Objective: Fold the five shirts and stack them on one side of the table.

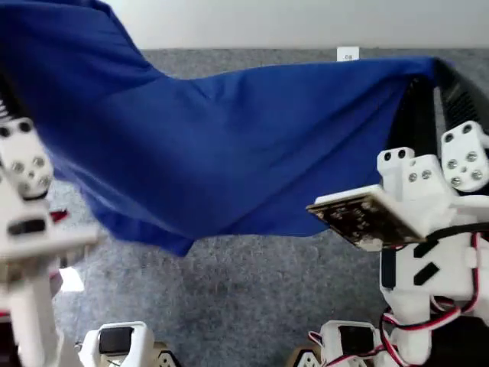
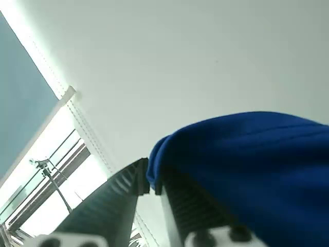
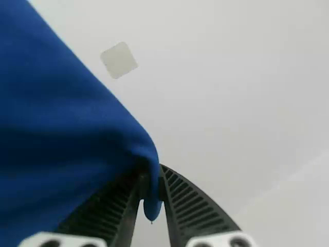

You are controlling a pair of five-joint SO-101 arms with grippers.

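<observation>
A blue shirt (image 1: 229, 145) hangs stretched in the air across the high view, held up at both ends above the grey table (image 1: 252, 290). My left gripper (image 2: 152, 177) is shut on one edge of the blue shirt (image 2: 247, 170), cloth pinched between its ribbed black fingers (image 2: 110, 198). My right gripper (image 3: 150, 198) is shut on the other edge of the blue shirt (image 3: 61, 144), a small fold poking out between the fingers (image 3: 190, 206). In the high view the right gripper (image 1: 443, 76) sits at the shirt's upper right corner.
The white arms stand at the left (image 1: 27, 229) and right (image 1: 428, 252) of the table. A red and white object (image 1: 65, 275) lies at the left edge. A pale wall (image 1: 306, 23) rises behind the table.
</observation>
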